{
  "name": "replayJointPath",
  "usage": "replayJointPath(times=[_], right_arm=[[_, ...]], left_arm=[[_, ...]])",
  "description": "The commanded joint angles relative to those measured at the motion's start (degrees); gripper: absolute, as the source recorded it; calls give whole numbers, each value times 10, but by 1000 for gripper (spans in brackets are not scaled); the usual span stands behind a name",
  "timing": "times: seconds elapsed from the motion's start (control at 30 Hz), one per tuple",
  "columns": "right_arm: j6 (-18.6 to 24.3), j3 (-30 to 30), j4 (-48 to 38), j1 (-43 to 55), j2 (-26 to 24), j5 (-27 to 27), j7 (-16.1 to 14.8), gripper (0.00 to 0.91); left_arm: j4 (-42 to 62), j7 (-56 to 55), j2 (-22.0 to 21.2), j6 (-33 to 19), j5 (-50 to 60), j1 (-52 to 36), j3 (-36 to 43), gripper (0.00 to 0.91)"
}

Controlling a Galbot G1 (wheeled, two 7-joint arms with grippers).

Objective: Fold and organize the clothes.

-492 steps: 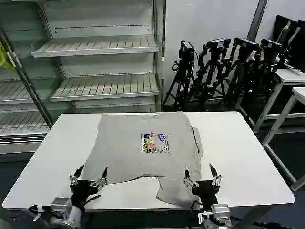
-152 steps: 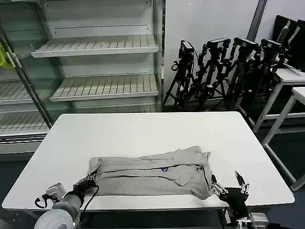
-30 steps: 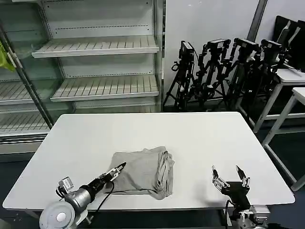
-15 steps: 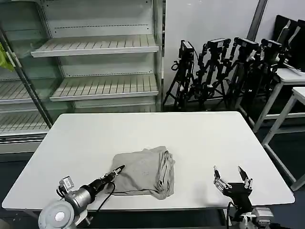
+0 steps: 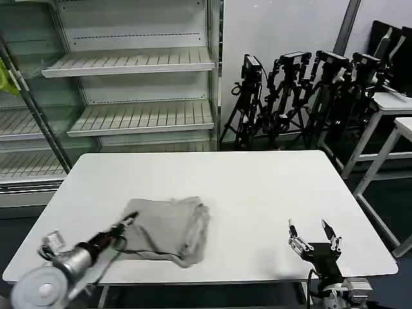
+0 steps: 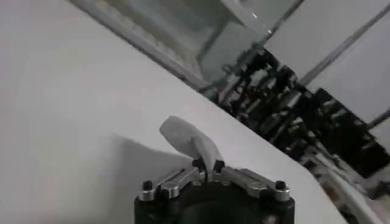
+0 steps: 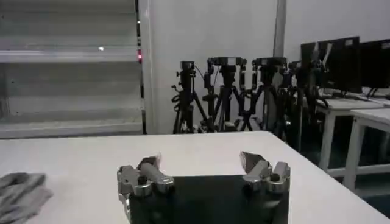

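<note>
1. I see the T-shirt point(image 5: 168, 228) as a light grey, compact bundle, folded over itself into a roughly square pad with soft creases across the top. Its layered edges bunch up along the side nearer the table's middle. No print or label shows from the head view.
2. It is held up over the white table point(image 5: 257, 187), in the near left part, close to the front edge and well apart from the far edge.
3. My left gripper point(image 5: 122, 226) is at the bundle's left edge, reaching in well above the table from the near left corner. Its jaws are pressed together on a fold of the grey cloth; in the left wrist view a flap of the T-shirt point(image 6: 190, 141) stands up from between the fingertips of the left gripper point(image 6: 208, 167).
4. My right gripper point(image 5: 313, 234) sits at the near right edge of the table, well apart from the bundle, with its jaws spread and nothing between them. In the right wrist view the right gripper point(image 7: 201, 164) shows the same wide gap, with the grey cloth point(image 7: 21, 192) held up far off to one side over the tabletop.
5. Beyond the table stand shelving racks point(image 5: 129, 84) and a row of black tripods point(image 5: 302, 96).
</note>
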Motion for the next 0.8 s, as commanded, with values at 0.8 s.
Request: replayJointPath(times=[0.8], right_arm=[[14, -18, 9, 11, 3, -14, -3, 907]], left_arm=[[29, -60, -111, -2, 229, -212, 343, 60]])
